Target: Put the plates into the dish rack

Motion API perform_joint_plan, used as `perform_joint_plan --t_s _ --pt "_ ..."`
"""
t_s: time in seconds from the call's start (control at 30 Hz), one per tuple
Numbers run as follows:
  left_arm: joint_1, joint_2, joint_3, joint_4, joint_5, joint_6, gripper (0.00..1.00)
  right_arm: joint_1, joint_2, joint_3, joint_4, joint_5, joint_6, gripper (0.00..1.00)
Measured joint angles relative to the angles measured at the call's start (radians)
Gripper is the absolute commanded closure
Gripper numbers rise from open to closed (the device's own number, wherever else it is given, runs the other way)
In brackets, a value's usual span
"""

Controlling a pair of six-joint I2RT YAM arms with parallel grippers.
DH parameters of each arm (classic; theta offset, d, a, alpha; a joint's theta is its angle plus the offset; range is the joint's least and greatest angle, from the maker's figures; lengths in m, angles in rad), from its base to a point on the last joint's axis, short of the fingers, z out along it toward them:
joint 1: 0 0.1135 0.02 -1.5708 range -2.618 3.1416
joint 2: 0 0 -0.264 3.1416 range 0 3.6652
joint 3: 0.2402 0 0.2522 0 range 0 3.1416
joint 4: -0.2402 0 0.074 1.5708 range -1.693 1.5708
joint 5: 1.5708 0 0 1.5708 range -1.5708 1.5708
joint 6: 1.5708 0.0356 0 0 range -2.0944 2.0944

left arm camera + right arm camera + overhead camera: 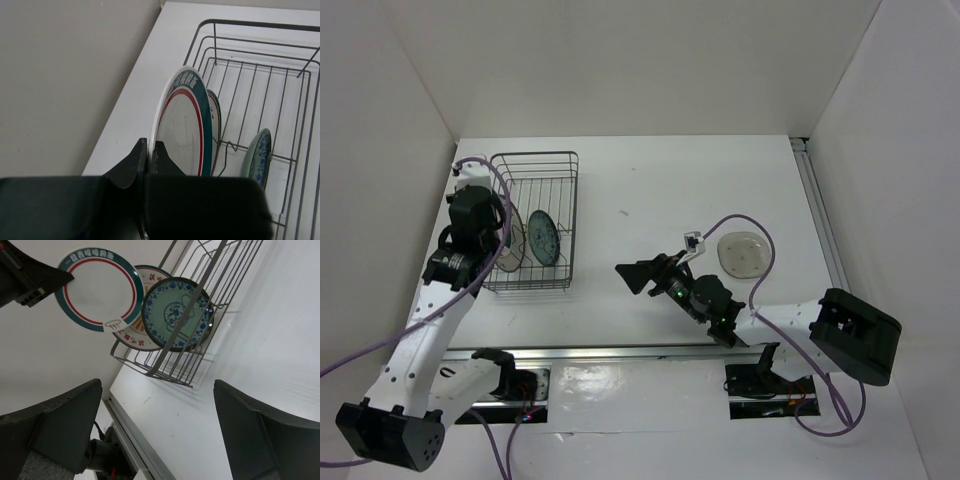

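My left gripper is shut on the rim of the white plate with the green-and-red rim and holds it upright at the near left end of the dish rack. The plate's lower edge is in view. The orange sunburst plate stands right behind it, and the teal-patterned plate stands in a slot further along. The right wrist view shows all three plates: green-rimmed, sunburst, teal. The clear-grey glass plate lies flat on the table at the right. My right gripper is open and empty between rack and glass plate.
The rack stands at the table's left side, close to the left wall; its far half holds nothing. A metal rail runs along the table's near edge. A purple cable loops beside the glass plate.
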Motion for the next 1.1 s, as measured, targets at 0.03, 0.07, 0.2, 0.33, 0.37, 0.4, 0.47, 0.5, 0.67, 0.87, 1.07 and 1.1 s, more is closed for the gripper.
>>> perform_joint_plan --t_s 0.03,0.07,0.2,0.33,0.37,0.4,0.47,0.5,0.67,0.87,1.07,1.1 --pt "0.001 -0.018 -0.016 0.016 -0.004 0.018 1.00 -0.005 -0.001 0.000 -0.008 -0.011 0.000 0.00" --pt "0.001 -0.039 -0.035 0.039 -0.006 0.027 1.00 -0.006 -0.003 0.000 -0.019 -0.020 0.000 0.00" --pt "0.002 -0.098 -0.083 0.105 0.005 0.055 1.00 -0.016 -0.024 -0.002 -0.042 -0.048 0.000 0.00" --pt "0.003 -0.083 -0.094 0.133 0.040 0.054 1.00 -0.034 -0.062 -0.027 -0.042 -0.060 0.001 0.00" --pt "0.003 -0.071 -0.094 0.134 0.051 0.054 1.00 -0.037 -0.068 -0.034 -0.043 -0.060 0.002 0.00" --pt "0.003 -0.060 -0.094 0.134 0.063 0.053 1.00 -0.038 -0.070 -0.040 -0.043 -0.060 0.002 0.00" --pt "0.003 -0.041 -0.098 0.137 0.084 0.051 1.00 -0.038 -0.076 -0.051 -0.046 -0.061 0.003 0.00" --pt "0.003 -0.034 -0.101 0.137 0.093 0.050 1.00 -0.038 -0.080 -0.053 -0.047 -0.062 0.003 0.00" --pt "0.003 -0.014 -0.109 0.134 0.137 0.047 1.00 -0.038 -0.108 -0.056 -0.053 -0.063 0.005 0.00" --pt "0.003 0.023 -0.109 0.140 0.177 0.043 1.00 -0.038 -0.132 -0.076 -0.053 -0.063 0.006 0.00" --pt "0.003 0.053 -0.109 0.139 0.185 0.043 1.00 -0.046 -0.155 -0.083 -0.055 -0.069 0.006 0.00" --pt "0.003 0.053 -0.109 0.139 0.185 0.043 1.00 -0.046 -0.161 -0.083 -0.056 -0.071 0.006 0.00"
